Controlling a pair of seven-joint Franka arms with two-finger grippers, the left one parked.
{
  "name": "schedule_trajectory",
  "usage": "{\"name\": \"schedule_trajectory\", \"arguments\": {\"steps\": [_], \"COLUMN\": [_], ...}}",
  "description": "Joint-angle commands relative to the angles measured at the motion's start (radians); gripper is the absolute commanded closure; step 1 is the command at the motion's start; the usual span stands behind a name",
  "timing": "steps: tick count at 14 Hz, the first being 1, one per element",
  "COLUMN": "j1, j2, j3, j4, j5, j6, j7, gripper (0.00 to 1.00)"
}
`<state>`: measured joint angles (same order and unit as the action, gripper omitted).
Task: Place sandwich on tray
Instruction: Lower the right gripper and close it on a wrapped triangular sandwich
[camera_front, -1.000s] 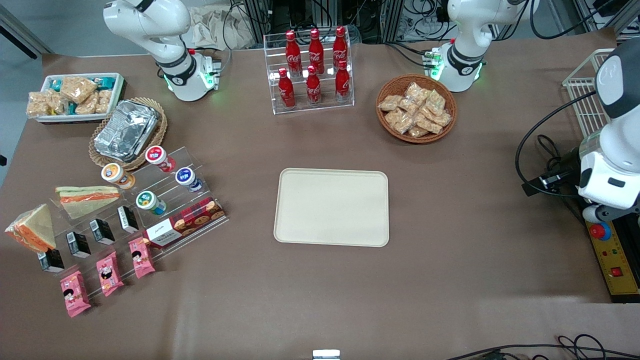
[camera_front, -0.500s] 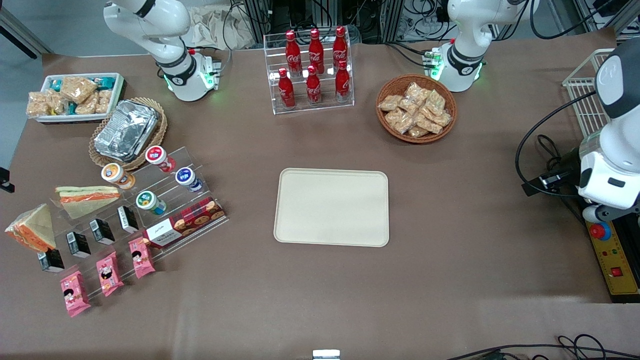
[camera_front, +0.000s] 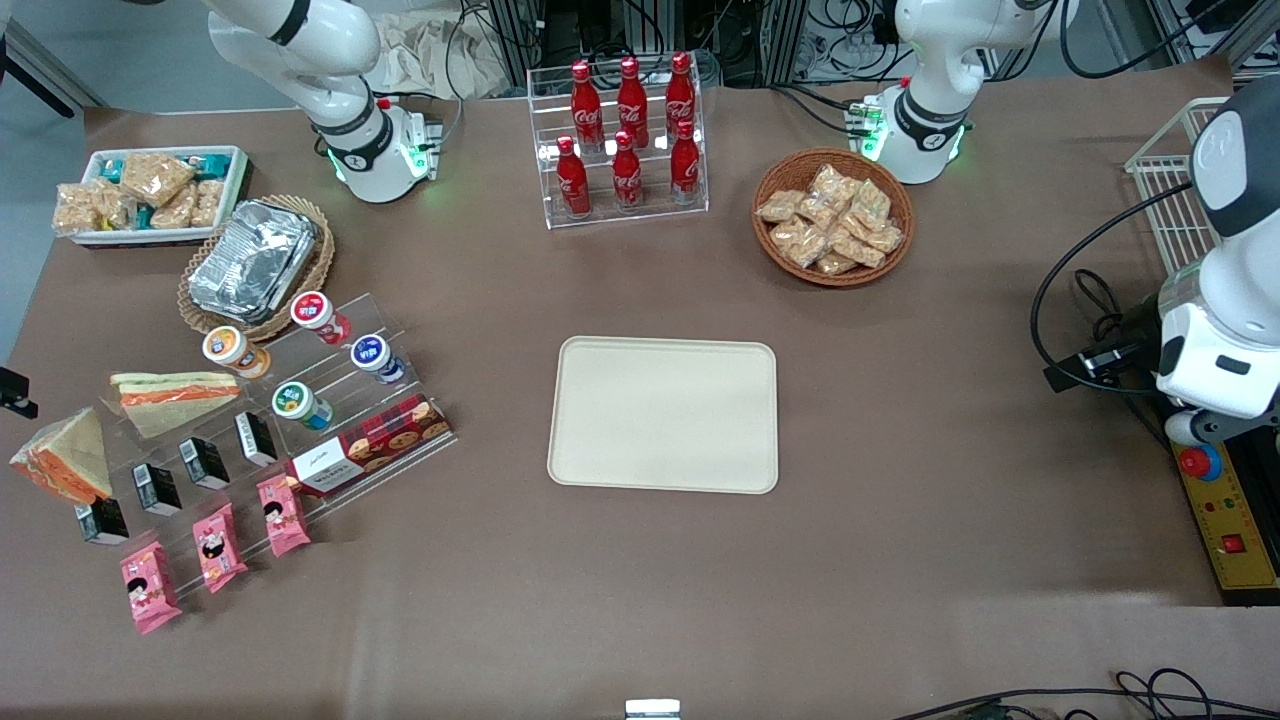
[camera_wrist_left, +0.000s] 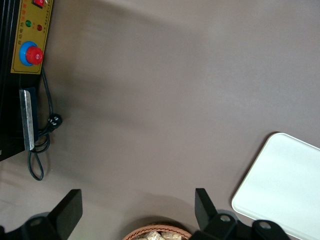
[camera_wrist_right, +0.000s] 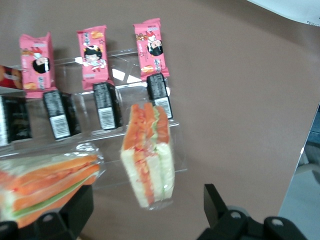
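Note:
The sandwich (camera_front: 65, 458), a small wrapped wedge with tan bread and red-orange and green filling, stands on a clear acrylic step rack at the working arm's end of the table. In the right wrist view the sandwich (camera_wrist_right: 148, 155) lies straight ahead of my gripper (camera_wrist_right: 147, 200), whose fingers are wide open and empty, apart from it. In the front view only a dark bit of the gripper (camera_front: 12, 392) shows at the picture's edge, just above the wedge. The cream tray (camera_front: 665, 414) lies bare at mid-table.
A longer flat sandwich (camera_front: 175, 393) lies beside the wedge. The rack holds black cartons (camera_front: 155, 488), pink snack packs (camera_front: 215, 545), yogurt cups (camera_front: 300, 403) and a cookie box (camera_front: 370, 455). A foil-tray basket (camera_front: 255, 262), cola bottles (camera_front: 625, 140) and a snack basket (camera_front: 832, 215) stand farther back.
The dark bit of my gripper at the picture's edge has moved nearer to the front camera, closer to the wedge sandwich. Nothing on the table has moved.

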<state>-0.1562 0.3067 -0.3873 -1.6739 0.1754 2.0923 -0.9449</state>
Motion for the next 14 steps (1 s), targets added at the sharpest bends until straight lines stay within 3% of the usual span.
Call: {"name": "schedule_trajectory", "arguments": {"steps": [1, 14], "j1": [-0.016, -0.011], "j2": [0.037, 0.124], "j3": [0.010, 0.014], "j4": [0.019, -0.006], "j5": [0.045, 0.081], "j6": [0.040, 0.113], "j7": [-0.035, -0.052], "gripper": [0.02, 0.02]}}
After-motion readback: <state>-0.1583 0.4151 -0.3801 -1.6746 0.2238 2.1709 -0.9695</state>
